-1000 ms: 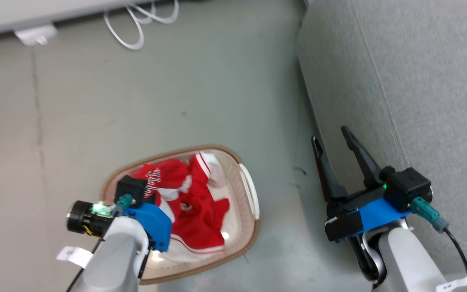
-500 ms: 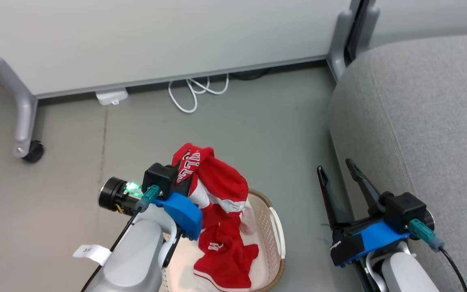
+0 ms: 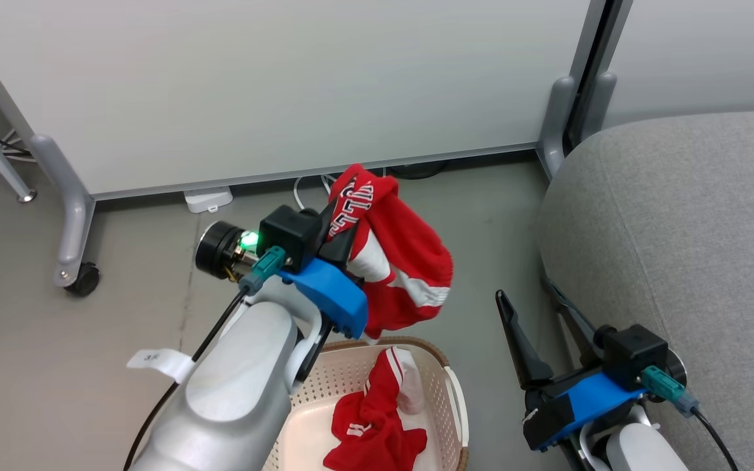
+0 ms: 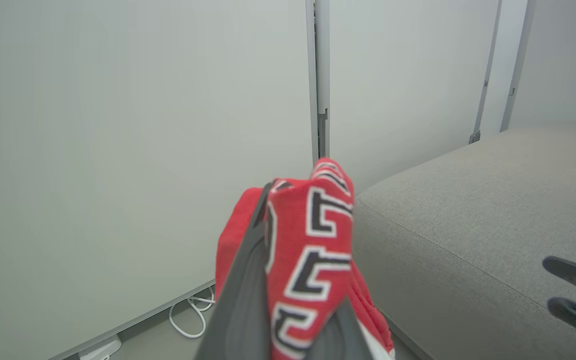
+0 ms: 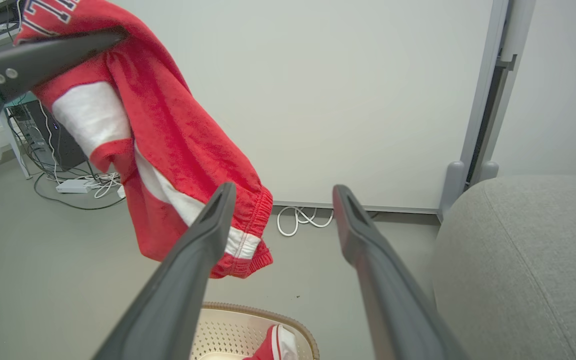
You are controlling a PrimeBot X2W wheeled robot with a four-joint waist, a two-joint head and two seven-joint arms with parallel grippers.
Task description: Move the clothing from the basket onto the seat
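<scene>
My left gripper point(image 3: 345, 208) is shut on a red garment point(image 3: 410, 268) with white trim and lettering, held up in the air above the basket point(image 3: 450, 386). In the left wrist view the lettered fabric point(image 4: 313, 250) is pinched between my grey fingers point(image 4: 245, 295). A second red garment point(image 3: 377, 428) lies inside the cream perforated basket. The light-grey seat point(image 3: 678, 229) stands to the right. My right gripper point(image 3: 524, 291) is open and holds nothing, low beside the seat's front. In the right wrist view, its fingertips point(image 5: 220, 200) frame the floor, a looped cable and the base of the white panel.
A white partition panel point(image 3: 272, 85) on grey legs stands behind, with a caster point(image 3: 82, 280) at the left. A white power strip point(image 3: 207, 199) and looped cables point(image 5: 298, 220) lie on the grey floor by its base.
My left gripper has lifted the red garment up out of the basket. The head camera has tilted up, so the basket sits lower in view. The right gripper stays open.
</scene>
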